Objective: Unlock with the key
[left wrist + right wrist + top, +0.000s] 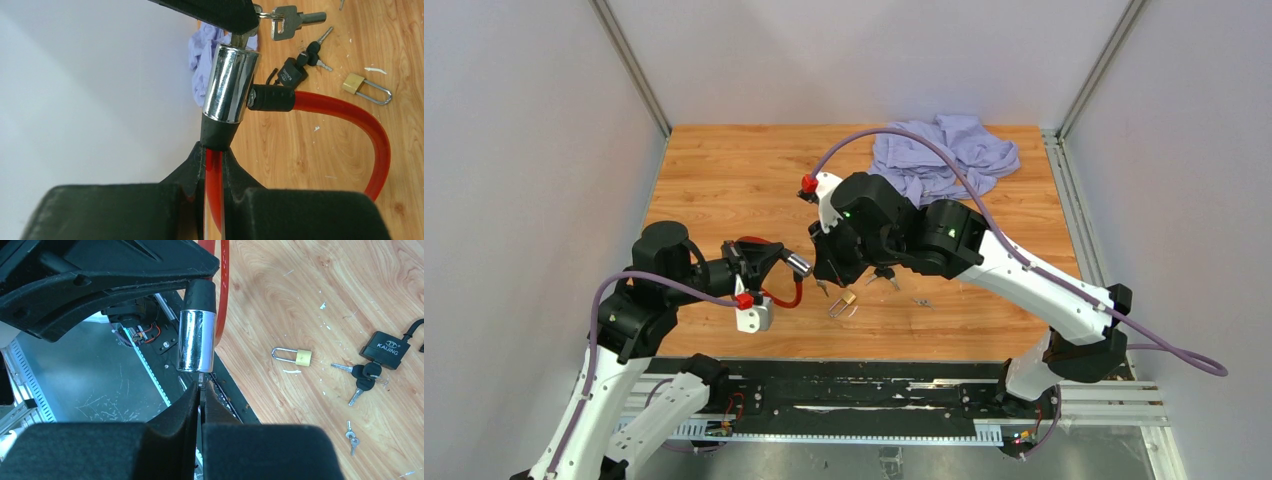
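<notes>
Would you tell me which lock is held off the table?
The red cable lock, clamped in the left gripper; the brass padlock and black padlock lie on the table.

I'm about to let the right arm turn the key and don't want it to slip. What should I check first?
1. Hold: left gripper shut on the red cable just below the chrome cylinder: ok.
2. Grip: right gripper shut on the key: ok.
3. Alignment: key in line with the cylinder's axis: ok in the right wrist view.
4. Depth: key fully seated in the keyhole: cannot tell; only a sliver of shank shows.
5. Cable's black end plug seated in the cylinder's side: ok.
6. Clearance: brass padlock and black padlock lie on the table, apart from the cylinder: ok.
</notes>
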`<action>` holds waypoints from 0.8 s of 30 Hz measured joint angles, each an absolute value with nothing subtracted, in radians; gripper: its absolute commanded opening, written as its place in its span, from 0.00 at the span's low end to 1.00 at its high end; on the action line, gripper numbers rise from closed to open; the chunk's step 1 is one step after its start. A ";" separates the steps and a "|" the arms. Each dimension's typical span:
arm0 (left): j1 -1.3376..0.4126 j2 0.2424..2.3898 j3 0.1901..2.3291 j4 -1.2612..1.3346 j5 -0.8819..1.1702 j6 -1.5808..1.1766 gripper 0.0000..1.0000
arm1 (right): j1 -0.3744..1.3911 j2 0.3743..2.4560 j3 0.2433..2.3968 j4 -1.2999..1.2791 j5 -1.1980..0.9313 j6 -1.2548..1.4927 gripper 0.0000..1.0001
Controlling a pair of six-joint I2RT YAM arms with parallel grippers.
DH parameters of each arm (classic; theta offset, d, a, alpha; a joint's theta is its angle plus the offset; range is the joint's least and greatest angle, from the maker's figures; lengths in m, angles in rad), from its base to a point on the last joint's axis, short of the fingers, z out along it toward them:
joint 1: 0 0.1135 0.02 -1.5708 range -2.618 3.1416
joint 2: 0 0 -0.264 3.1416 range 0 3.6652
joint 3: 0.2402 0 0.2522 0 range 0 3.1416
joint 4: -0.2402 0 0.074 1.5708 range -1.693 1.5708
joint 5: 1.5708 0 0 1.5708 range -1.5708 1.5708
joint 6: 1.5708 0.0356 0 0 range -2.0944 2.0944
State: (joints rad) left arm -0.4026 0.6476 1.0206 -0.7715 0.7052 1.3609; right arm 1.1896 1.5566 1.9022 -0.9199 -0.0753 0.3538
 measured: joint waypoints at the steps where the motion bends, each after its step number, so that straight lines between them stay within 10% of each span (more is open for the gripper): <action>1: -0.403 0.648 1.021 -0.771 0.705 1.362 0.00 | 1.189 1.556 1.901 -0.917 -0.076 0.356 0.00; 7: -0.403 0.642 1.021 -0.761 0.714 1.362 0.00 | 1.171 1.542 1.887 -0.898 -0.099 0.370 0.05; 15: -0.410 0.657 1.021 -0.657 0.675 1.198 0.00 | 1.065 1.428 1.685 -0.715 -0.217 0.397 0.65; 24: -0.410 0.713 1.025 -0.598 0.574 1.004 0.01 | 1.059 1.144 1.386 -0.523 -0.165 0.370 0.69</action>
State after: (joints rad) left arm -0.4103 0.7132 1.0248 -0.5983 0.5735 1.0042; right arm 1.0588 1.1439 1.3865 -0.5228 -0.1650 0.3702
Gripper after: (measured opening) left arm 0.102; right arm 0.708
